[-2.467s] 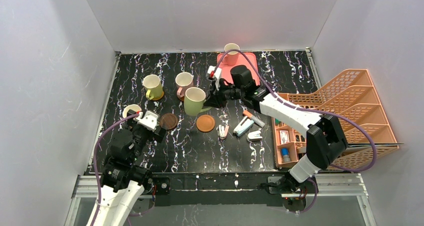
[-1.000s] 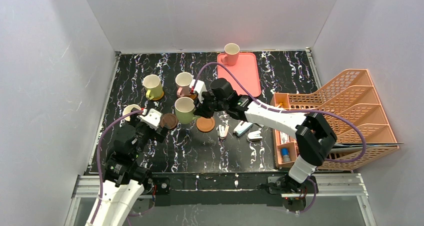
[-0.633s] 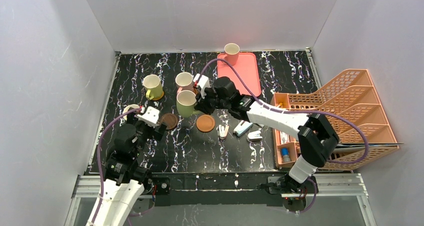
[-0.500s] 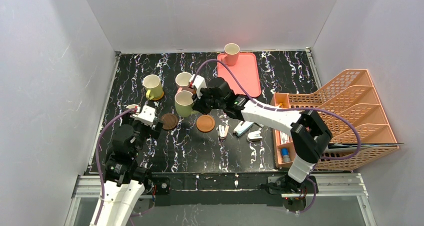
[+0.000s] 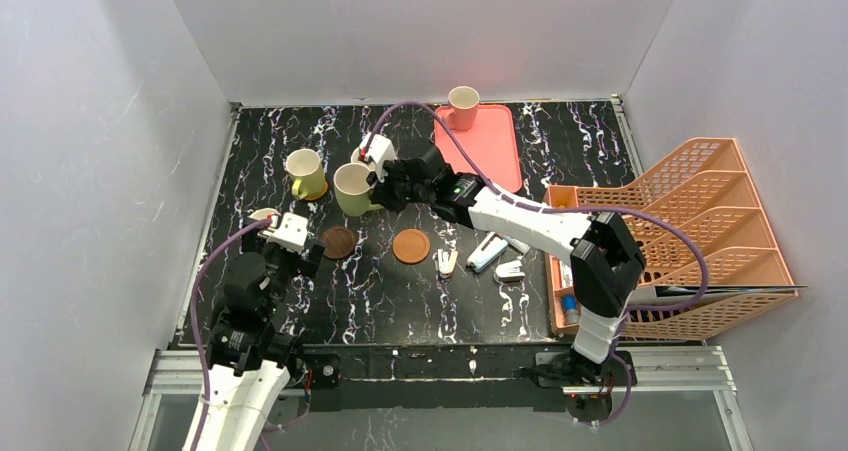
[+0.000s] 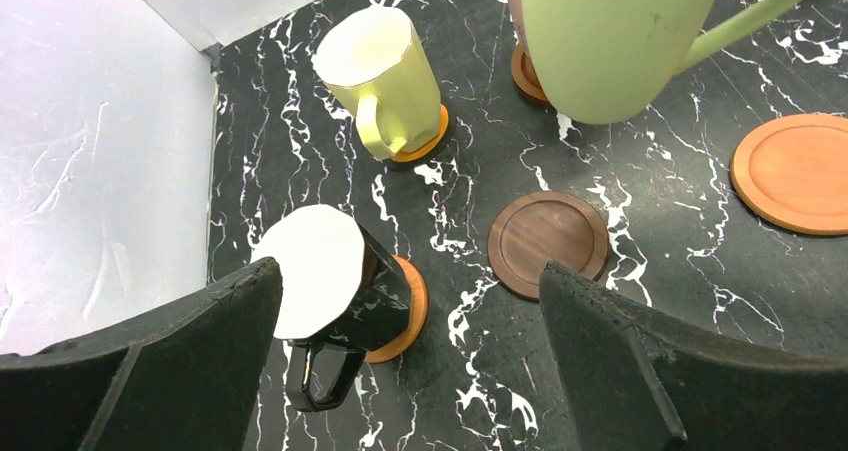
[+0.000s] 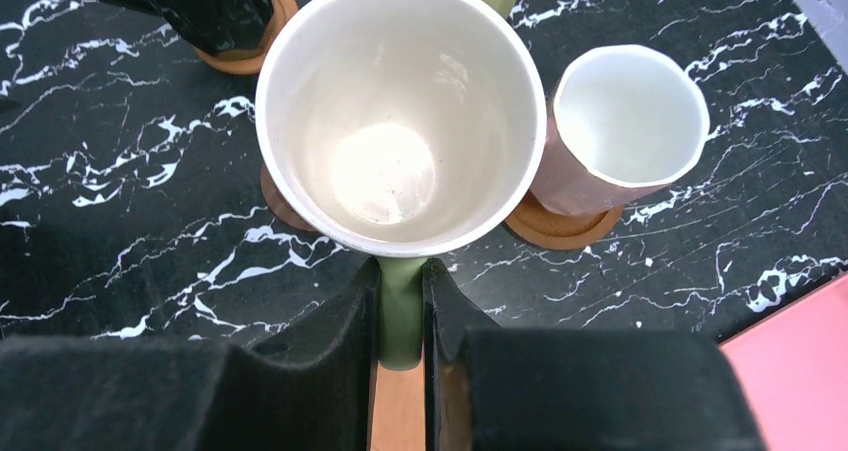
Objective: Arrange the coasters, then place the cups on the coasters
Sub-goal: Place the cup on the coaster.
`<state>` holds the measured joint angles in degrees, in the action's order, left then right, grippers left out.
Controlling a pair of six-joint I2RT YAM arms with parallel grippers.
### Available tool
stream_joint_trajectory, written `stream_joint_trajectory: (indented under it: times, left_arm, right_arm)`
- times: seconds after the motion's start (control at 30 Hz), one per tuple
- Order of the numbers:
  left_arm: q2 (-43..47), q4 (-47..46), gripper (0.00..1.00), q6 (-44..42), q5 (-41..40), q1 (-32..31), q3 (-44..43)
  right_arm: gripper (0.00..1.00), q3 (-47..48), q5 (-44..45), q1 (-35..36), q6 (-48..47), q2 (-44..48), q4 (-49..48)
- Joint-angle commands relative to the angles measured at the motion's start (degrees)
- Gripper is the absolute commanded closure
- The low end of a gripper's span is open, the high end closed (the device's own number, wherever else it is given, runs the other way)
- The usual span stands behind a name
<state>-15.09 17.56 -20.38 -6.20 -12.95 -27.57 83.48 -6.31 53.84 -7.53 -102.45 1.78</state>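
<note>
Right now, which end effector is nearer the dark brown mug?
Left. The left end effector hangs open just beside the dark brown mug; the right end effector, off to its right, grips the green mug's handle.

Reached far forward and leftward with the right arm, right gripper point(image 7: 400, 306) pinched on the green mug point(image 7: 400, 121) by its handle; hovered well above the table with the left gripper point(image 6: 405, 291) spread wide.
</note>
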Motion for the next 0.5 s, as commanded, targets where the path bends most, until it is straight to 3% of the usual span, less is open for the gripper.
stream_joint_trajectory:
  times: [0.0,0.3,0.47]
  left_arm:
    - [1.2,-0.6,0.02,0.2,0.1,0.5,0.2]
    - [0.9,-0.7,0.02,0.2,0.4,0.5,0.2]
    - [0.9,-0.9,0.02,0.1,-0.3,0.5,0.3]
  right_arm:
    - [0.99,3.1,-0.7,1.1,-1.1,-0.2,-4.9]
    - [0.99,-4.3,3.3,5.9,-4.6,0.3,-14.1]
    - [0.99,-3.7,7.3,6.1,-0.5,-0.3,-15.8]
